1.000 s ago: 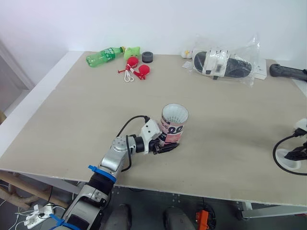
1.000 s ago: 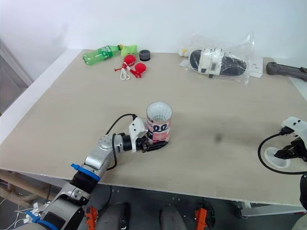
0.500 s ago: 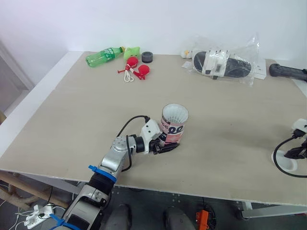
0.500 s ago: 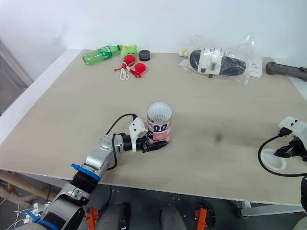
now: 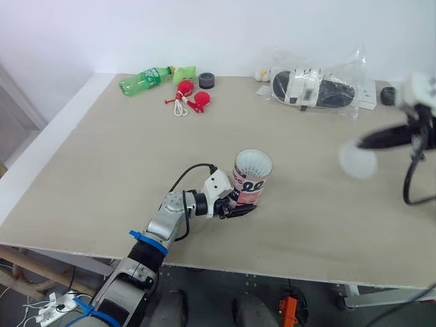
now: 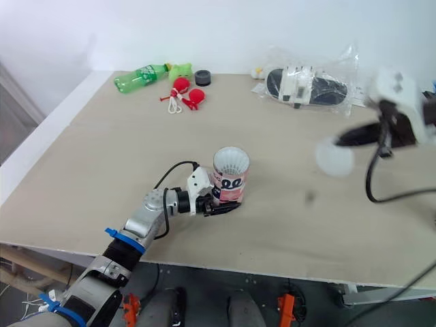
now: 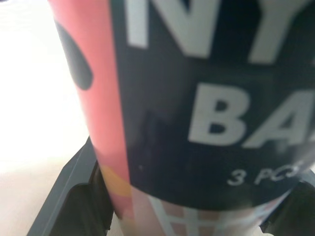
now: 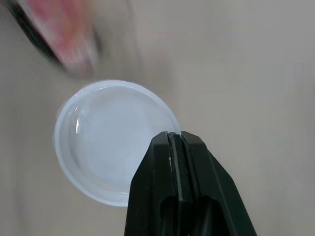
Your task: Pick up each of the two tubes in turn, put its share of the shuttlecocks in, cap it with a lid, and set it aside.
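Note:
A short pink and black tube (image 5: 249, 180) stands upright near the table's front middle, with white shuttlecock feathers showing in its open top. My left gripper (image 5: 238, 205) is shut on the tube's lower part; its black fingers (image 7: 74, 201) flank the tube (image 7: 197, 98) in the left wrist view. My right gripper (image 5: 381, 139) is raised over the table's right side, shut on the rim of a clear round lid (image 5: 357, 161). The lid (image 8: 113, 142) hangs off the fingertips (image 8: 174, 142) in the right wrist view.
At the back left lie a green bottle (image 5: 143, 78), a green object (image 5: 187, 72), a black cap (image 5: 207, 81) and red toys with a white cord (image 5: 189, 101). A plastic bag with black and white items (image 5: 315, 86) sits at the back right.
My right gripper has risen from the table's right front with the clear lid and swung up and inward toward the tube. The left gripper still holds the tube in place.

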`<state>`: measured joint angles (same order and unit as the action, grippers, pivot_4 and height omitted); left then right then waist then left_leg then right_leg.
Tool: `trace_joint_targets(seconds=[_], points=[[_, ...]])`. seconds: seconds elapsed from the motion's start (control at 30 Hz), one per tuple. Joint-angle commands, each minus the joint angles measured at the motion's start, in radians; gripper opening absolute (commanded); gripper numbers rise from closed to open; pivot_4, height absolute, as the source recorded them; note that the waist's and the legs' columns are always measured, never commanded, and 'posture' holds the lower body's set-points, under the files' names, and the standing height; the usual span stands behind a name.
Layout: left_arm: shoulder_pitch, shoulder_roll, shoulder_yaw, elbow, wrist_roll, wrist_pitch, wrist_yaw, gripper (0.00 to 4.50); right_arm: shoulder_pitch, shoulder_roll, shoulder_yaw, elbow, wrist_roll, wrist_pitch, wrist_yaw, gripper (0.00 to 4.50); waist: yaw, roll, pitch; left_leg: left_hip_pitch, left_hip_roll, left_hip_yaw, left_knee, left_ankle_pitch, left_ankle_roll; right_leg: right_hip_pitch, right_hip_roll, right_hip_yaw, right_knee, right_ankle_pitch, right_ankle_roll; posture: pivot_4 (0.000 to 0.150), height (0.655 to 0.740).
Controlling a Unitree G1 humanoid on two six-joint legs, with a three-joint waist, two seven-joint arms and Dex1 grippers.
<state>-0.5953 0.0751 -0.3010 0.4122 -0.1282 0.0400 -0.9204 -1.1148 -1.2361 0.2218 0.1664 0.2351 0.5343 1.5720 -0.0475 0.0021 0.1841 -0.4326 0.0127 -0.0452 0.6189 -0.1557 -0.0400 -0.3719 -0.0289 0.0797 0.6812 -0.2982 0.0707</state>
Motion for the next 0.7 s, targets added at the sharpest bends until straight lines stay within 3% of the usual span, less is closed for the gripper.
trace_joint_targets(seconds=[0.03, 0.3, 0.7], points=[[-0.019, 0.001, 0.002, 0.012, 0.013, -0.032, 0.002, 2.97, -0.192, 0.106, 0.101, -0.029, 0.059, 0.020, 0.042, 0.08, -0.001, 0.000, 0.000, -0.001, 0.000, 0.000, 0.000, 0.000, 0.000, -0.001, 0.000, 0.000, 0.000, 0.000, 0.000, 0.150, 0.7400], [-0.020, 0.004, 0.006, 0.025, 0.022, -0.044, 0.008, 2.97, -0.348, 0.231, 0.274, -0.009, 0.159, -0.013, 0.042, 0.08, 0.017, -0.003, 0.002, -0.008, -0.001, -0.004, 0.000, 0.000, 0.000, -0.005, -0.002, -0.005, 0.000, 0.004, -0.008, 0.150, 0.7400], [-0.007, 0.004, -0.002, 0.017, 0.027, -0.046, 0.028, 2.97, -0.435, 0.334, 0.446, 0.147, 0.111, -0.050, 0.042, 0.08, 0.013, -0.003, 0.002, -0.006, 0.001, -0.007, 0.001, 0.001, -0.001, -0.005, 0.001, -0.007, 0.001, 0.006, -0.011, 0.150, 0.7400]])
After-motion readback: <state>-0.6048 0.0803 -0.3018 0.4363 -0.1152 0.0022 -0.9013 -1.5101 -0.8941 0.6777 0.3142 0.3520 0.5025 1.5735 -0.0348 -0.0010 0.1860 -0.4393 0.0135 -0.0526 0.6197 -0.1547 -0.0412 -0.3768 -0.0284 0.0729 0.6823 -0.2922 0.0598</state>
